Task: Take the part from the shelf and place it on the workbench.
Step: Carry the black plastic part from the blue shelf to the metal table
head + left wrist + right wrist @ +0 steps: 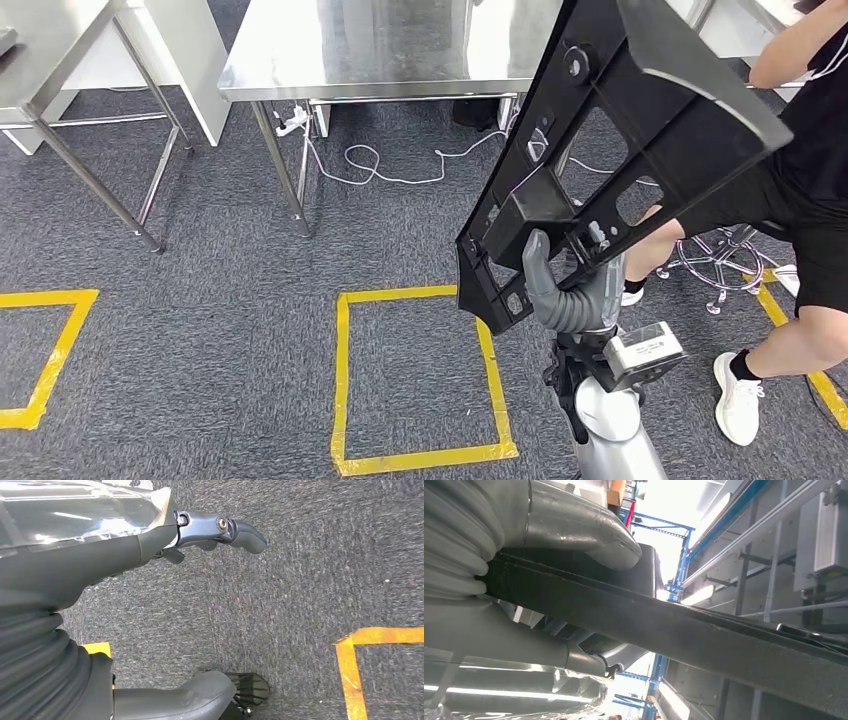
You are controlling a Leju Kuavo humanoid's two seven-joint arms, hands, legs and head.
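Note:
A large black plastic part (610, 140), a long panel with cut-outs, slants up from the centre to the upper right in the head view. My right hand (560, 290) grips it near its lower end, thumb over one rib. In the right wrist view the part (704, 635) runs as a dark bar clamped between the thumb (589, 535) and the fingers (549, 650). My left hand (150, 545) hangs over grey carpet, holding nothing, its fingers (230, 530) spread apart. A steel workbench (380, 50) stands ahead.
A person in black shorts and white shoes (790, 250) sits on a stool at the right, close to the part. Yellow tape squares (420, 380) mark the carpet. A second steel table (60, 70) stands at the left. A white cable (380, 165) lies under the workbench.

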